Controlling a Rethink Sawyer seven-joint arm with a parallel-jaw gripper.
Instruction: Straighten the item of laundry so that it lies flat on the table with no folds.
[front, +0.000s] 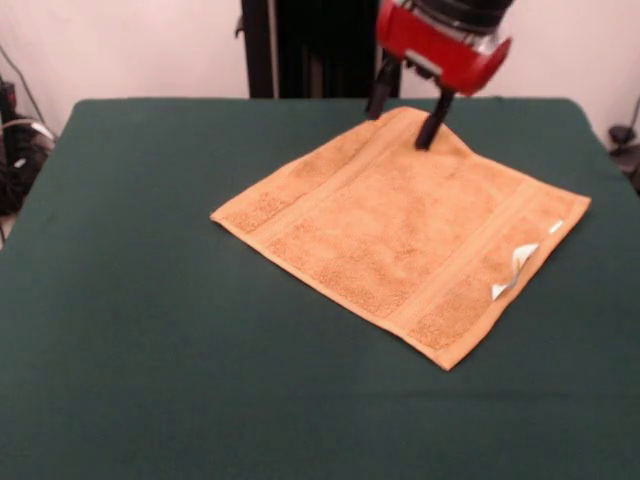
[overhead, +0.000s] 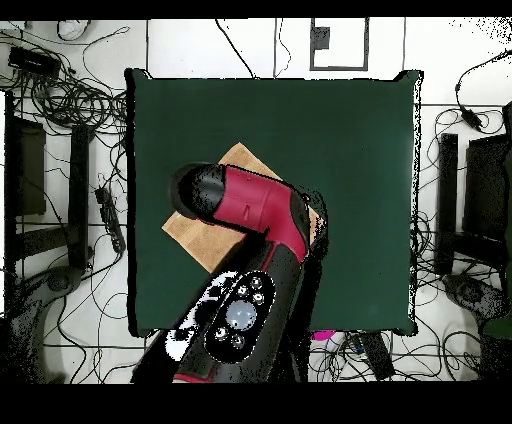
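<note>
While the towel lies spread nearly flat on the green table, my gripper stands open, its two fingers well above the towel, gripping nothing.

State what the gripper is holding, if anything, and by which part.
The gripper hovers above the orange-yellow towel, jaws apart with nothing between them.

I see the orange-yellow towel spread nearly flat on the dark green table, turned diamond-wise, toward the table's far right. Its far corner is bunched up in a small peak. White care tag curls at the right edge.
</note>
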